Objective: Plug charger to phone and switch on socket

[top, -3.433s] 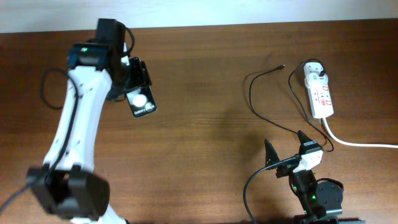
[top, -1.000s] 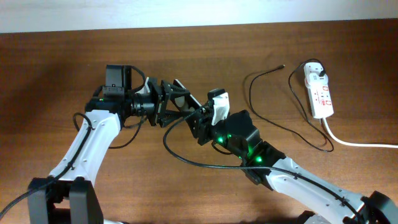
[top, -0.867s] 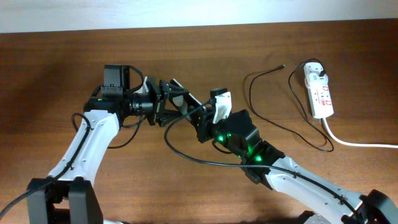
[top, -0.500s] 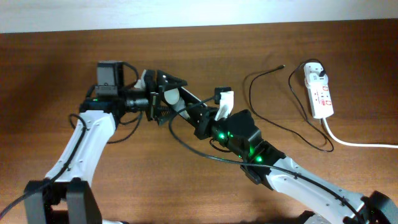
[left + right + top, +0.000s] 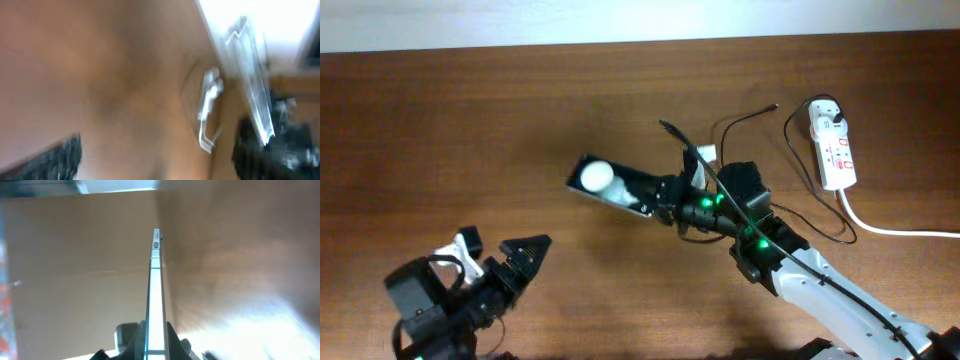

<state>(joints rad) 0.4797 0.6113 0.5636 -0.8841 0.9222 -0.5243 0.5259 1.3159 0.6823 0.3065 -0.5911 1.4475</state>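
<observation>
Brown wooden table (image 5: 440,120); right end effector (image 5: 658,198) clamps the phone (image 5: 608,183); left end effector (image 5: 508,244) spread wide, empty.

Noted: table (image 5: 470,120) is brown wood, visible grain, smooth, dull sheen. The phone (image 5: 625,190) has a glossy black face mirroring a white light spot; its edge looks silvery, metal-like, from the right wrist. The socket (image 5: 832,150): smooth white plastic. The charger (image 5: 757,112) cable: matt black.
</observation>
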